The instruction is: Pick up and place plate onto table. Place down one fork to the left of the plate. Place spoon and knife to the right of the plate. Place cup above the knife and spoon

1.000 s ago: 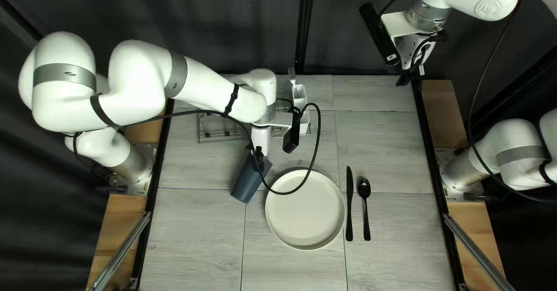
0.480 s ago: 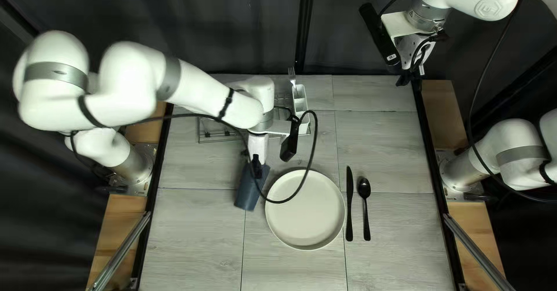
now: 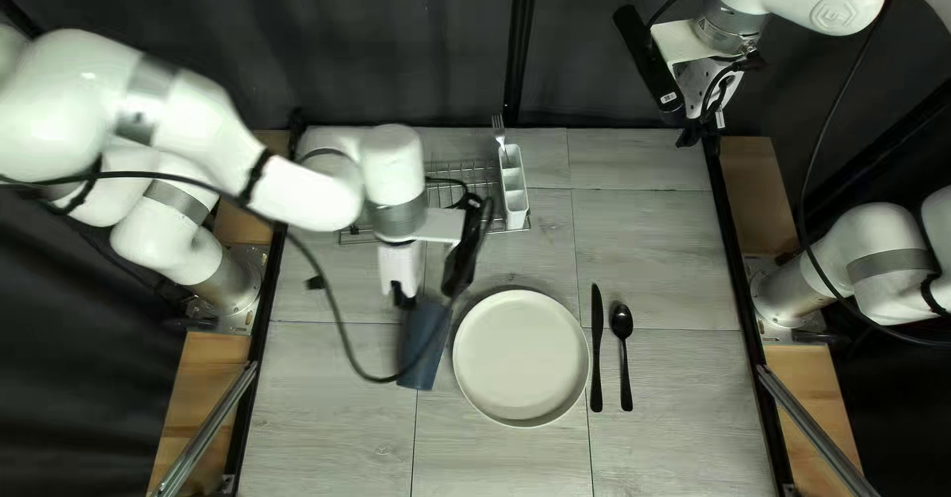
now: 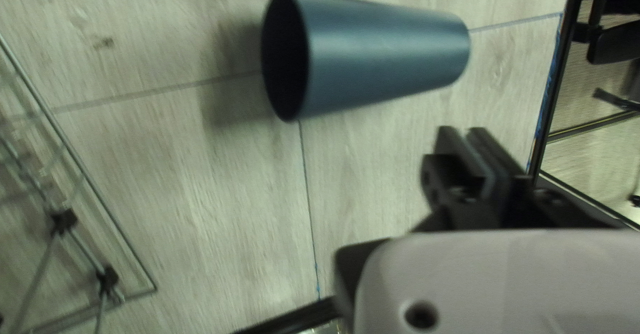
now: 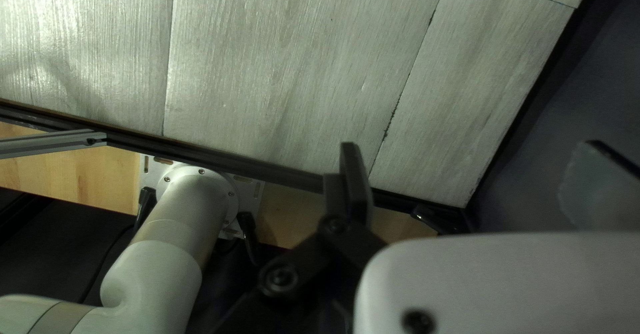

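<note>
In the top left view, the plate (image 3: 520, 358) lies on the tabletop (image 3: 674, 259); to its right are the knife (image 3: 596, 353) and then the spoon (image 3: 621, 321); the blue cup (image 3: 426, 363) lies on its side just left of the plate; the fork (image 3: 498, 131) stands in the white cutlery holder (image 3: 514, 182), by the wire rack (image 3: 475, 172). The left claw (image 3: 404, 297) is near the cup, but apart from it; its own wrist view shows it closed and holding nothing; the right claw (image 3: 687, 137) is beyond the tabletop's far right corner, wide open.
</note>
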